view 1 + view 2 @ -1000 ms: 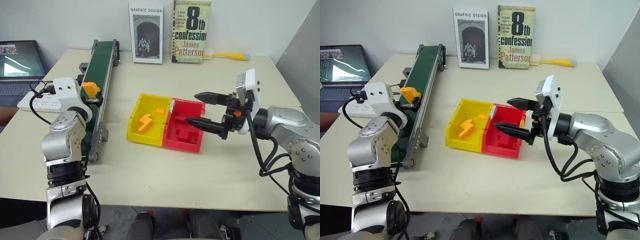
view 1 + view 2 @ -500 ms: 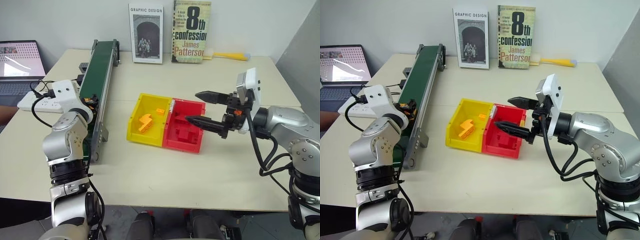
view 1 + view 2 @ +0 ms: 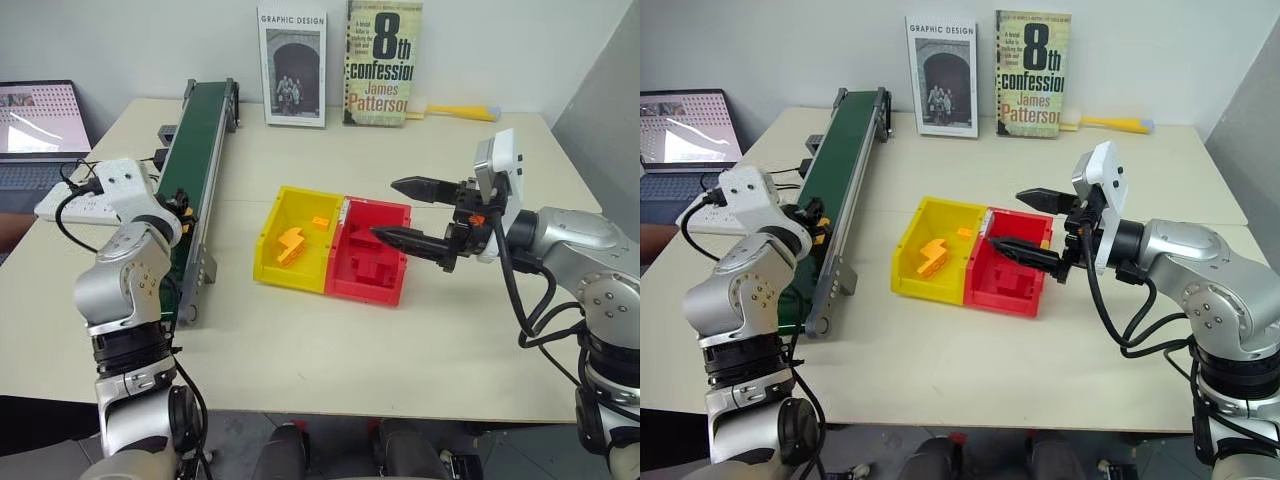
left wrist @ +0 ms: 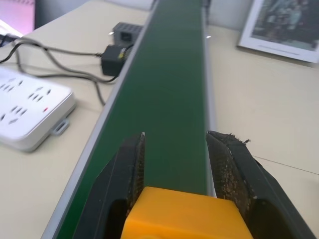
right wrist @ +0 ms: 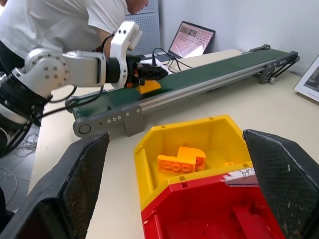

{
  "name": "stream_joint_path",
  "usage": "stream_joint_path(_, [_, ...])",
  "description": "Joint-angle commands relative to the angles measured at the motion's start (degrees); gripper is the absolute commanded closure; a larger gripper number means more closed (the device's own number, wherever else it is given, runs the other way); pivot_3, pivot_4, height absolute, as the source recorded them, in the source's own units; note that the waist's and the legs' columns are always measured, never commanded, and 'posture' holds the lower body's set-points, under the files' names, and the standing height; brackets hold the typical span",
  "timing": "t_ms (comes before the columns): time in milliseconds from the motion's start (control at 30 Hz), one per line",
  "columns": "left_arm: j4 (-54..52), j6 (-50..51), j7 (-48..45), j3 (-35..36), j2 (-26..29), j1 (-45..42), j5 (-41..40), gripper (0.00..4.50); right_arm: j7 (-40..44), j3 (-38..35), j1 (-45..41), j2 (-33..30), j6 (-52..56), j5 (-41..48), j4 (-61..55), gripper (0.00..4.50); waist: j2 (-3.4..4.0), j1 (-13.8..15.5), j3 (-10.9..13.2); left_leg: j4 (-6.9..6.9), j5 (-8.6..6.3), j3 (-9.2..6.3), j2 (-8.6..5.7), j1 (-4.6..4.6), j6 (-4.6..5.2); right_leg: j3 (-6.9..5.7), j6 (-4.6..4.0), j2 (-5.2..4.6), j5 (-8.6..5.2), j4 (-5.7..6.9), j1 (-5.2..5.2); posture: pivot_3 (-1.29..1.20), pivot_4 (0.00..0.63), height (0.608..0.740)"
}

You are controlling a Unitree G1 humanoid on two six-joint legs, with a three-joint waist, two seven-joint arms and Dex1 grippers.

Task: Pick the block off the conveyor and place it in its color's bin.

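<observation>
The small orange-yellow block (image 4: 183,215) is held between the fingers (image 4: 128,169) of my left gripper (image 3: 816,212), which is shut on it just above the dark green conveyor (image 3: 200,130), near its front end. The right wrist view also shows that gripper holding the block (image 5: 149,85) over the belt. The yellow bin (image 3: 268,240) stands at mid-table, joined to a red bin (image 3: 392,290). It holds a zigzag orange piece (image 3: 291,245) and a small orange brick (image 3: 320,222). My right gripper (image 3: 383,209) hovers open over the red bin's right side.
Two books (image 3: 380,62) lean against the back wall, with a yellow-handled brush (image 3: 455,111) beside them. A laptop (image 3: 40,125), a white power strip (image 4: 27,117) and cables lie left of the conveyor. A person in a white shirt (image 5: 65,25) stands beyond that side.
My left gripper has shut on the block, which stood between its open fingers on the belt. The right arm has kept still.
</observation>
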Motion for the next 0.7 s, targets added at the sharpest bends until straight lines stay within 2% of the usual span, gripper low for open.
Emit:
stream_joint_path(33, [-3.65, 1.12, -11.23, -7.52, 3.14, -5.04, -3.35, 2.9, 0.14, -0.59, 0.42, -2.52, -0.42, -0.39, -2.44, 0.0, 0.0, 0.16, 0.0, 0.0, 0.0, -0.04, -0.04, -0.02, 0.0, -0.06, 0.0, 0.01, 0.0, -0.03, 0.02, 0.0, 0.15, 0.74])
stream_joint_path(133, [-5.19, 1.48, -21.71, -14.54, 5.07, -6.91, -5.7, 2.9, 1.88, 0.42, 3.31, -6.77, -1.24, -2.58, -4.87, 0.0, 0.0, 0.1, 0.0, -0.02, 0.0, 0.01, -0.06, -0.03, -0.01, -0.03, 0.0, 0.02, 0.0, -0.16, 0.06, 0.0, 0.15, 0.74])
stream_joint_path(267, [-6.13, 1.27, -29.72, -20.79, 6.07, -7.31, -6.61, 2.9, 2.18, 0.43, 5.82, -9.16, -1.47, -2.53, -7.66, 0.0, 0.01, -0.32, 0.0, -0.1, 0.0, 0.05, -0.03, -0.06, -0.01, 0.0, 0.0, 0.02, 0.0, -0.38, 0.07, 0.0, 0.15, 0.74])
stream_joint_path(400, [-3.45, -2.01, -32.08, -25.18, 6.75, -6.42, -2.78, 2.9, 0.91, -0.49, 7.44, -10.19, -0.74, -1.78, -10.27, 0.0, 0.02, -0.75, 0.01, -0.12, -0.01, 0.1, 0.05, -0.03, 0.01, 0.09, 0.0, 0.04, 0.0, -0.38, 0.05, 0.0, 0.15, 0.74])
stream_joint_path(567, [-0.72, -4.32, -32.9, -25.59, 5.84, -6.24, -1.4, 2.9, -1.29, -1.89, 7.95, -9.78, 0.37, -0.36, -11.56, 0.0, 0.02, -0.55, 0.01, -0.08, -0.04, 0.08, 0.03, -0.04, 0.08, 0.09, 0.0, 0.07, 0.0, -0.34, 0.06, 0.0, 0.15, 0.74])
stream_joint_path(633, [-0.05, -5.02, -33.21, -25.64, 5.55, -6.25, -0.93, 2.2, -1.94, -2.34, 7.97, -9.67, 0.78, 0.33, -11.96, 0.0, 0.02, -0.28, 0.01, -0.07, -0.04, 0.08, 0.01, -0.03, 0.07, 0.08, 0.0, 0.07, 0.0, -0.35, 0.07, 0.0, 0.15, 0.74])
stream_joint_path(700, [0.57, -5.53, -33.86, -25.57, 5.34, -6.39, -0.81, 2.05, -2.63, -2.69, 7.61, -9.47, 1.25, 1.15, -12.03, 0.0, 0.02, -0.22, 0.01, -0.07, -0.04, 0.06, 0.01, -0.06, 0.07, 0.05, 0.0, 0.07, 0.0, -0.38, 0.07, 0.0, 0.15, 0.74])
